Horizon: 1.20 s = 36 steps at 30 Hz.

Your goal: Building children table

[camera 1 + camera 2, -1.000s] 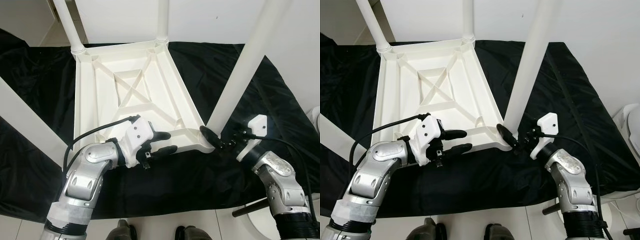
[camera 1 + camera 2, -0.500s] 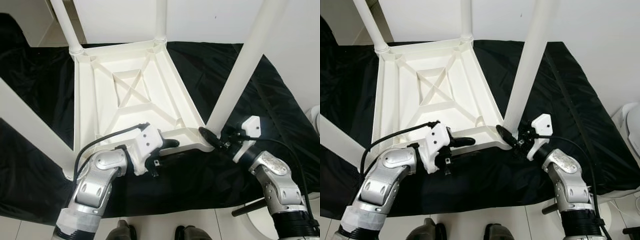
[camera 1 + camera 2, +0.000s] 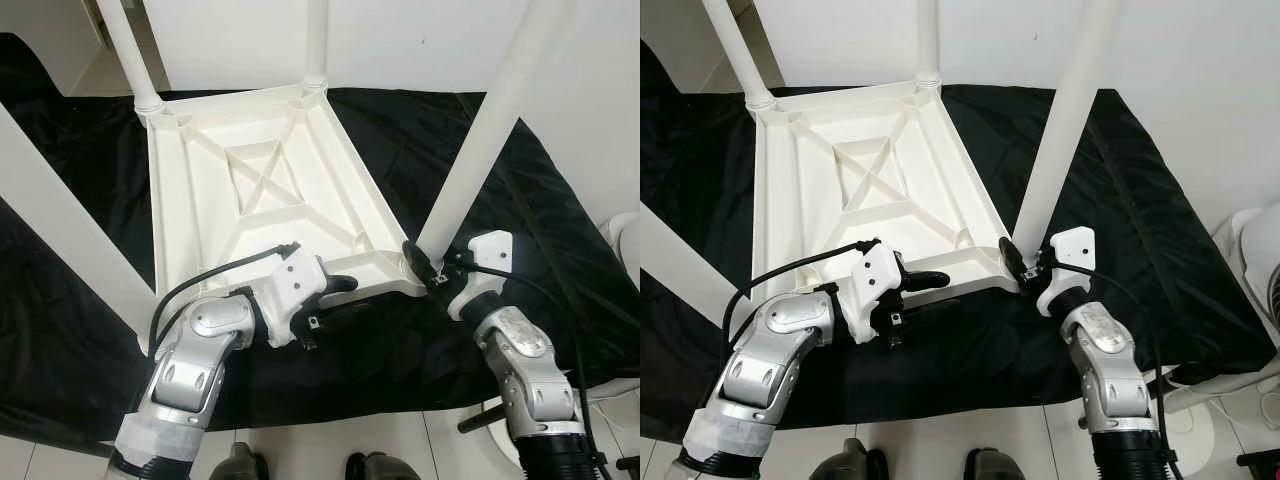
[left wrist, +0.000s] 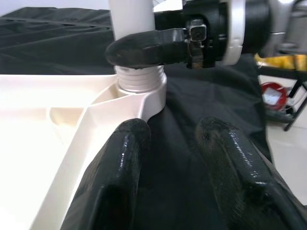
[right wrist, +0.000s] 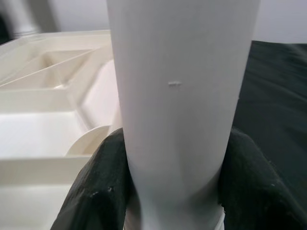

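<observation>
right end effector (image 3: 425, 268) clamps the near-right leg (image 3: 487, 130) of the upturned table top (image 3: 260, 190); left end effector (image 3: 340, 295) parted at its near edge; four legs stand.

Head cameras look steeply down from above onto the upturned tabletop (image 3: 260, 200) on the black cloth (image 3: 560, 220), both arms in frame. Left wrist camera sits low, looking along its fingers (image 4: 115, 177) toward the near corner leg (image 4: 132, 19). Right wrist camera is pressed close against that same leg.
</observation>
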Motion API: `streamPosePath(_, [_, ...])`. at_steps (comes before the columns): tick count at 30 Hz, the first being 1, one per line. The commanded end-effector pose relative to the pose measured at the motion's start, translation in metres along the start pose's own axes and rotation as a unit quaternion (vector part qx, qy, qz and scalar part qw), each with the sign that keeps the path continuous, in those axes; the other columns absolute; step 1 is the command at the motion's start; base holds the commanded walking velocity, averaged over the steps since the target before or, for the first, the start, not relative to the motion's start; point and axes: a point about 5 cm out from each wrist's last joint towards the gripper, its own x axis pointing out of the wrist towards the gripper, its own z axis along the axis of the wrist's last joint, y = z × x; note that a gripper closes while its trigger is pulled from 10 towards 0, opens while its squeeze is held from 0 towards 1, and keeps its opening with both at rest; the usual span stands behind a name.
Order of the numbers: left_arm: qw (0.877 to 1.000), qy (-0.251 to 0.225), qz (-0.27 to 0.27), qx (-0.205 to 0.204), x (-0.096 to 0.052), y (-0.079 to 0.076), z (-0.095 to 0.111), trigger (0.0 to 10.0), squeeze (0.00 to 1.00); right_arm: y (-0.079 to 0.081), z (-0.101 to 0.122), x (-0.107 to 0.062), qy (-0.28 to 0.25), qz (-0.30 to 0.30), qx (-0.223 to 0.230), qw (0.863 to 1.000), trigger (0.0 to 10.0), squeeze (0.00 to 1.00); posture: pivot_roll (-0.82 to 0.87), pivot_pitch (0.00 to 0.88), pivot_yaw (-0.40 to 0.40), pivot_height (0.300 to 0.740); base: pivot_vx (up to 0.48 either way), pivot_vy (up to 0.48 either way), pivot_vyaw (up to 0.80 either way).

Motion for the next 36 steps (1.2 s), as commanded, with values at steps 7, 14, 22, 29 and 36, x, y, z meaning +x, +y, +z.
streamPosePath(7, [0.987,0.016,0.16,0.007,0.0,0.03,-0.004,10.0,0.0,0.026,-0.011,-0.006,0.027,-0.127,0.023,0.991,10.0,0.0,-0.1,0.1,0.02,0.74,0.0,0.0,0.0])
streamPosePath(14, [0.986,0.012,0.163,0.006,0.001,0.03,-0.004,10.0,0.0,0.037,-0.009,-0.003,0.028,-0.098,0.032,0.994,10.0,0.0,-0.12,0.085,0.031,0.74,0.0,0.0,0.0])
streamPosePath(22, [0.984,0.012,0.178,-0.005,-0.001,0.029,-0.008,10.0,0.0,0.019,-0.005,-0.003,0.009,-0.084,0.032,0.996,10.0,1.0,-0.12,0.071,0.027,0.74,0.0,0.0,0.0])
streamPosePath(29, [0.982,0.022,0.19,-0.005,-0.006,0.026,-0.016,10.0,0.0,0.009,-0.005,-0.003,0.009,-0.017,0.016,1.0,10.0,0.0,-0.12,0.062,0.026,0.74,0.0,0.0,0.0])
streamPosePath(36, [0.98,0.027,0.194,-0.027,-0.002,0.021,-0.019,10.0,0.0,-0.009,-0.007,-0.002,-0.003,0.079,-0.029,0.996,10.0,0.0,-0.12,0.046,0.03,0.74,0.0,0.0,0.0])
